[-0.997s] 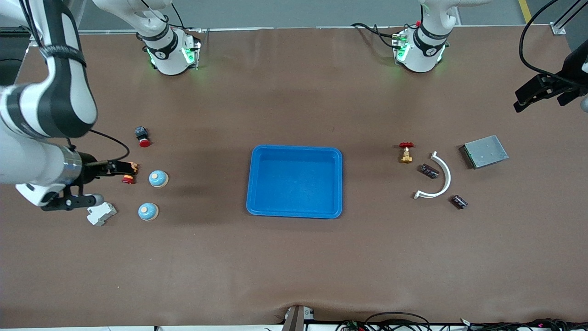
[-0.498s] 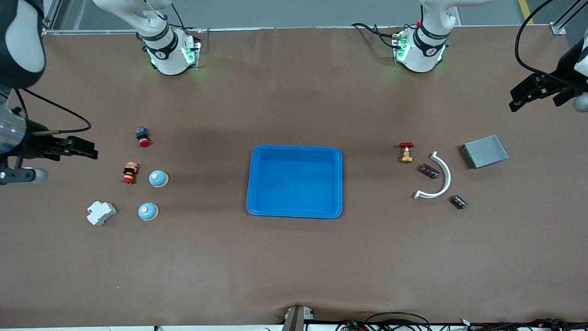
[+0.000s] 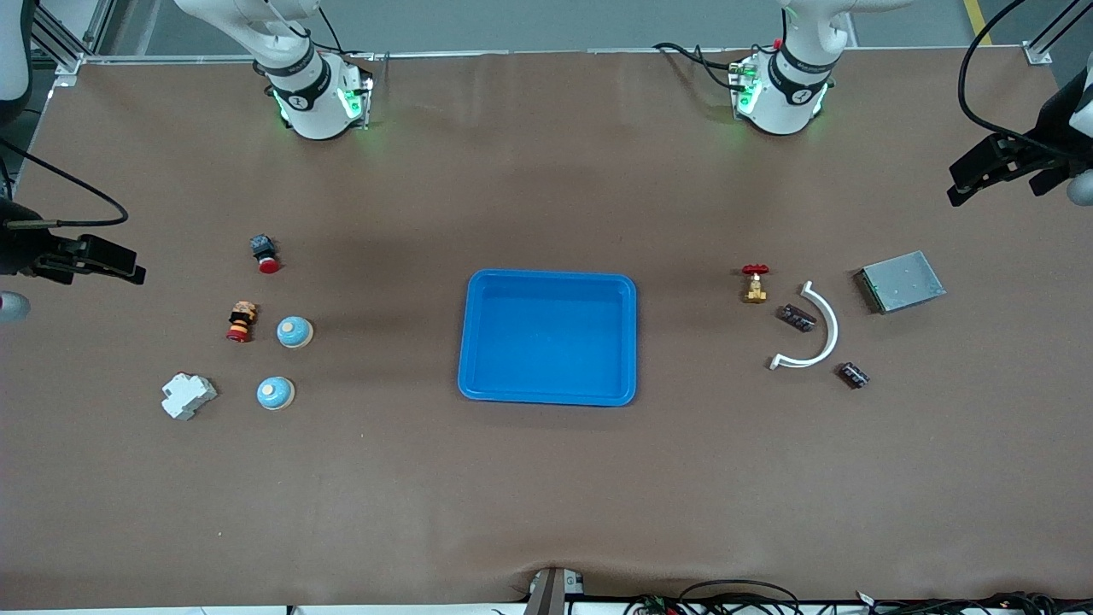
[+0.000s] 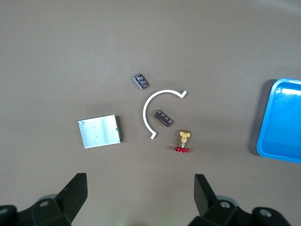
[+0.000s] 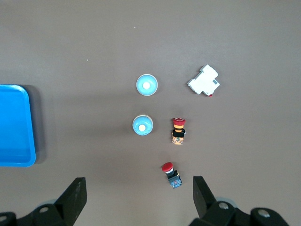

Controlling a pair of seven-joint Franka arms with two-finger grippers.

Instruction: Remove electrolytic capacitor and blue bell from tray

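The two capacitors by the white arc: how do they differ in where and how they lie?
One capacitor lies inside the white arc's curve, close to the brass valve; the other capacitor lies outside the curve, nearer the front camera and on bare table. Both are small, dark, lying flat, untouched; both grippers hang open and apart from them.

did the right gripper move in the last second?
Yes. The right gripper has pulled away from the red and orange button toward the right arm's end of the table. Its fingers are open and empty.
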